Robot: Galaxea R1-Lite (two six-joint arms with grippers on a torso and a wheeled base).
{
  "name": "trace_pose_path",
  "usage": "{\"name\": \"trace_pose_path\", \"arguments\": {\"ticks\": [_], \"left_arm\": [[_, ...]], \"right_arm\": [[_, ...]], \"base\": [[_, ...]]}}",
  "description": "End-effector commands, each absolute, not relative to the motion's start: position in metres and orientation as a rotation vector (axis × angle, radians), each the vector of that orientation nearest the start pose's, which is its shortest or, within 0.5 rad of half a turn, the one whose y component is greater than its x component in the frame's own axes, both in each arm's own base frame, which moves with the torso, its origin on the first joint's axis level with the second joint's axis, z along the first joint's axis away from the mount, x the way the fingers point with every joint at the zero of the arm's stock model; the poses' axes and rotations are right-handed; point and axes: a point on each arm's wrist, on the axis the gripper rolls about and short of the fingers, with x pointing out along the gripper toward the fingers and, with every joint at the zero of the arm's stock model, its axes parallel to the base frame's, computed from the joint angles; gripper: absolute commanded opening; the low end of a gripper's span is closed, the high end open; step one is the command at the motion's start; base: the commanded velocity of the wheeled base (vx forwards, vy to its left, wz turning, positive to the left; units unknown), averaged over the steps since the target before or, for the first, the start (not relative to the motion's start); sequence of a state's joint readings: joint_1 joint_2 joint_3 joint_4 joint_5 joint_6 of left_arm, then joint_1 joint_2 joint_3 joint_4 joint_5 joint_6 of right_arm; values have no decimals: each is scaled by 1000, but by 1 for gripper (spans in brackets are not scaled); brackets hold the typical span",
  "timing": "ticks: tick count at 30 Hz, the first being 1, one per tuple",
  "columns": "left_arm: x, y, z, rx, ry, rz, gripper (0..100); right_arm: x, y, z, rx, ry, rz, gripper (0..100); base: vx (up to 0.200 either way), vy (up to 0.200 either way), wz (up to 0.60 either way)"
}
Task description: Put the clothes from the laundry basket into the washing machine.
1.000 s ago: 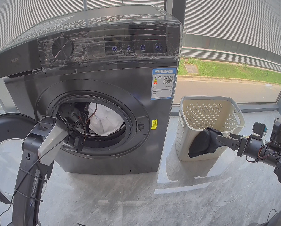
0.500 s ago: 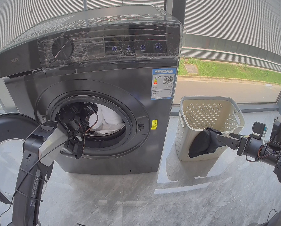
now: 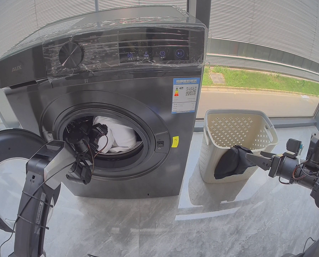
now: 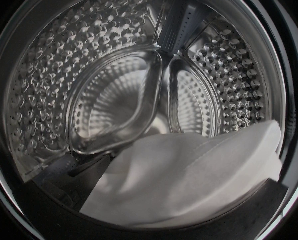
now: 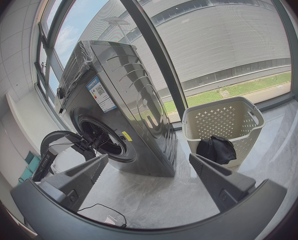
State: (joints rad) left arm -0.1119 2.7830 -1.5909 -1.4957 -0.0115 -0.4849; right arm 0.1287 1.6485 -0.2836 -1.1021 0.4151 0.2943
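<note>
left gripper (image 3: 95, 132): is sitting in the door opening of the washing machine (image 3: 138, 90), at the left side of the opening. Open or closed: can't tell.
white garment (image 3: 118, 137): is lying inside the drum (image 4: 105, 67), just right of the left gripper and deeper in. It is bunching up on the drum's low side. Contact with the gripper: can't tell.
right gripper (image 5: 147, 157): is hanging wide open with nothing between its fingers (image 5: 79, 177), pointing toward the basket.
black garment (image 3: 232, 161): is draping over the near rim just ahead of the right gripper, part inside and part hanging down the outer wall. In the head view the tip is sitting at the cloth's edge. In the right wrist view the cloth is lying beyond the fingers, not between them.
laundry basket (image 3: 238, 125): is standing on the floor (image 3: 202, 225) directly ahead of the right gripper, well right of the left gripper.
door (image 3: 9, 150): is standing swung open, left of the left gripper.
</note>
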Motion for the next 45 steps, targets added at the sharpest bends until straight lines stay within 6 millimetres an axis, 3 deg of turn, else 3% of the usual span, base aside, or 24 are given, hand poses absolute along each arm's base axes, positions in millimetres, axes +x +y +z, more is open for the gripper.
{"name": "trace_pose_path", "arguments": {"ticks": [1,5,12,17,20,29,35,40,45], "left_arm": [[504,-77,-3,-508,-237,-277,100],[512,-79,5,-527,-241,-279,100],[534,-52,15,-542,-312,-139,100],[520,-61,-12,-473,-141,-184,100],[513,-62,-18,-365,-42,-213,100],[521,-63,26,-335,112,-242,100],[523,-66,52,-333,126,-246,100],[512,-76,64,-340,161,-266,100],[515,-74,56,-341,154,-255,100]], "right_arm": [[228,39,116,324,346,498,100],[227,39,117,324,344,500,100],[227,39,116,324,346,500,100],[227,39,116,324,348,503,100],[227,39,116,324,346,501,100],[228,40,116,312,347,507,100],[228,40,115,311,349,506,100],[229,40,115,311,349,506,100],[229,40,115,312,351,505,100]], "base": [[0,0,0],[0,0,0],[0,0,0],[0,0,0],[0,0,0],[0,0,0],[0,0,0],[0,0,0],[0,0,0]]}}
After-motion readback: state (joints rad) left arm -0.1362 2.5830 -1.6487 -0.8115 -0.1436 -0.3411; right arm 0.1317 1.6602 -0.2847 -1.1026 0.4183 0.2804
